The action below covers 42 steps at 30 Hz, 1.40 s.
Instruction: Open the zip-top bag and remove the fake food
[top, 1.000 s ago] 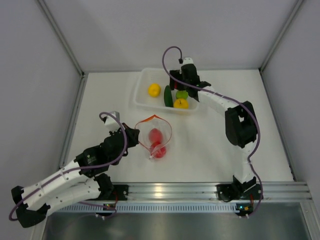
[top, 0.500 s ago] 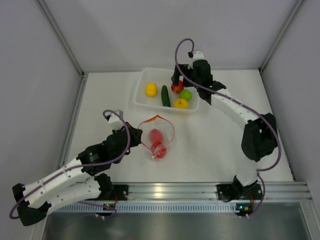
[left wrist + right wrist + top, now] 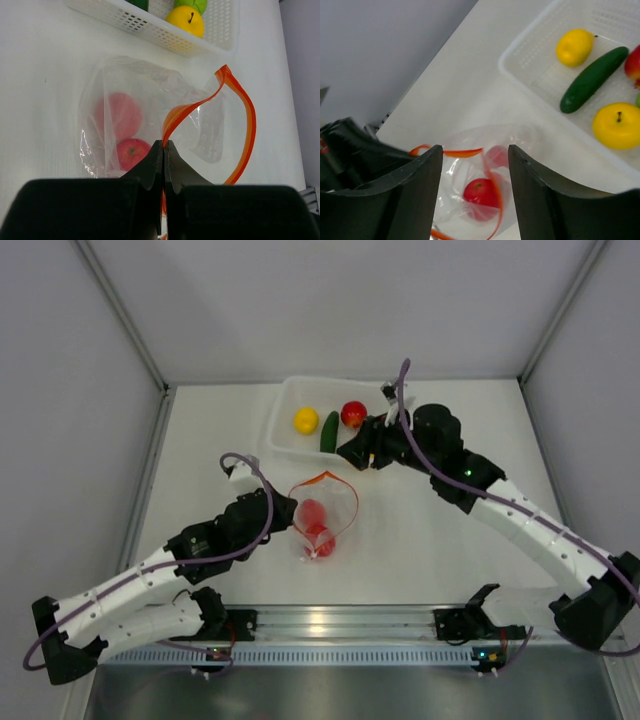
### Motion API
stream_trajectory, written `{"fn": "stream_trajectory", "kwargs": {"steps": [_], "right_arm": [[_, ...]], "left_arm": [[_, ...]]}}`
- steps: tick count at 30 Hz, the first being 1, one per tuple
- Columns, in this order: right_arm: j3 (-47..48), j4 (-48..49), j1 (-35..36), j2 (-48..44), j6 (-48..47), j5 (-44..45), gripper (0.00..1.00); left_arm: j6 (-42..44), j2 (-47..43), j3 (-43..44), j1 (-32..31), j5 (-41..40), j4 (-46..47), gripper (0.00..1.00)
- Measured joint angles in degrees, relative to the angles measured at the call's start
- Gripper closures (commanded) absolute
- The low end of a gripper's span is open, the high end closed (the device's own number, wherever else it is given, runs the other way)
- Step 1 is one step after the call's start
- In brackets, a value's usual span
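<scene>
1. Shifted slightly rightward since a second ago, our left gripper (image 3: 164, 148) has its fingers pressed together on the orange-red zip strip (image 3: 247, 120), pinching one side of the mouth
2. Just right of it the zip-top bag (image 3: 338, 502) lies on the table (image 3: 200, 440), its mouth gaping in a loop; some fake food (image 3: 313, 511) sits inside, a pink piece (image 3: 120, 114) touching a red piece (image 3: 131, 151)
3. Our right gripper (image 3: 475, 150) has swung back from the far side of the basket (image 3: 278, 428) and hangs over its near edge, beyond the bag and apart from it, fingers spread and empty
4. Inside the basket we see a yellow fruit (image 3: 306, 420), a cucumber (image 3: 330, 431) and a red fruit (image 3: 353, 413)
</scene>
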Motion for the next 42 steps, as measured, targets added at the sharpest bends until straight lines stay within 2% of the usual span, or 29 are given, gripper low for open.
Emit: {"fn": "stream_trajectory", "kwargs": {"steps": [3,7,13,21,28,33,42], "right_arm": [[-1.8,-3.2,7.2,-6.3,-0.1,2.0,0.52],[-4.2,-5.2,13.1,-11.5,0.8,6.3,0.58],[-9.4,-4.8,19.7,-10.3,3.1,14.4,0.61],[-17.4,-0.3,21.8,-2.9,8.9,25.2,0.63],[-24.2,10.8,23.6,0.0,17.7,34.7,0.67],[-24.2,15.1,27.2,3.7,20.0,38.6,0.66],[-24.8,16.6,27.4,7.9,22.9,43.7,0.73]], "left_arm": [[-0.7,1.2,0.0,0.0,1.0,1.0,1.0],[-1.5,2.3,0.0,0.0,2.4,3.3,1.0],[-3.0,4.4,0.0,0.0,5.0,6.9,1.0],[-4.7,5.0,0.0,-0.2,7.7,9.4,1.0],[-6.1,6.7,0.0,-0.8,11.0,13.7,1.0],[-6.6,9.8,0.0,-1.3,12.9,16.5,1.0],[-6.9,12.3,0.0,-2.1,10.8,17.0,1.0]]}}
